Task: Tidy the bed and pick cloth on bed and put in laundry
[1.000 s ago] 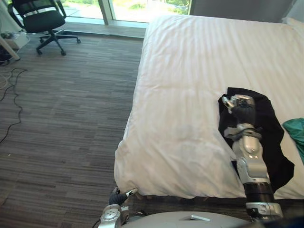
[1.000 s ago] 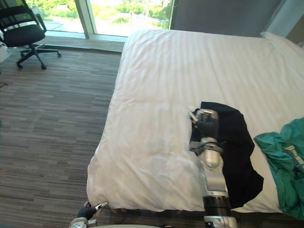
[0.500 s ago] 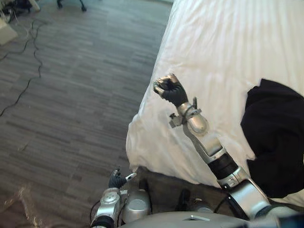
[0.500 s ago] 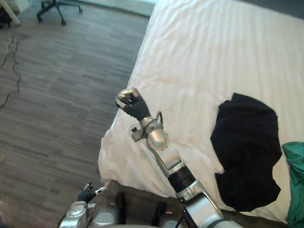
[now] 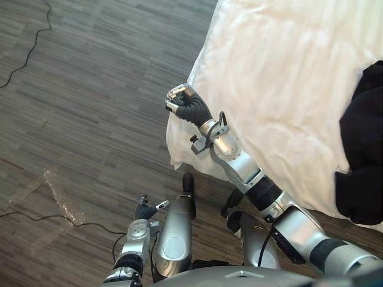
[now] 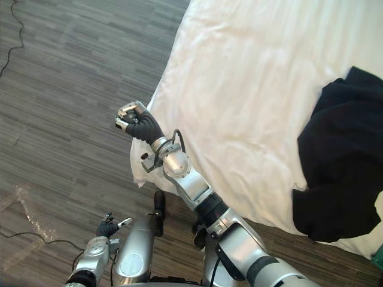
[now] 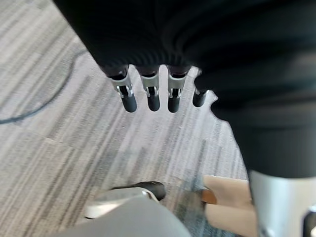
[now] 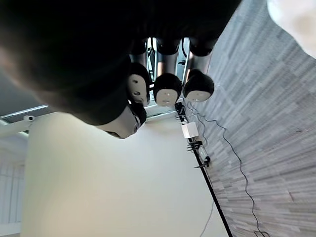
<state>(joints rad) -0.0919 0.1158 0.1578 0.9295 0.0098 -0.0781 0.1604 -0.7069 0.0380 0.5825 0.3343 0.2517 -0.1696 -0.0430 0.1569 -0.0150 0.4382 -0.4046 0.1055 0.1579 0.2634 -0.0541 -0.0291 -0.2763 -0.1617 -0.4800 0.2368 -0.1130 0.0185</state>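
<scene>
Black cloth (image 6: 338, 161) lies crumpled on the white bed (image 6: 239, 78), at the right of the frame near the bed's lower edge, a dark heap of loose folds; the right eye view takes in nearly all of it, the left eye view cuts it at the right edge; right hand (image 5: 187, 104) is an empty fist at the bed's lower left corner, well apart from the cloth, its curled fingers (image 8: 167, 90) close in its wrist view; left hand (image 5: 145, 209) hangs at lower left over the floor (image 5: 90, 89), fingers (image 7: 151, 96) straight.
</scene>
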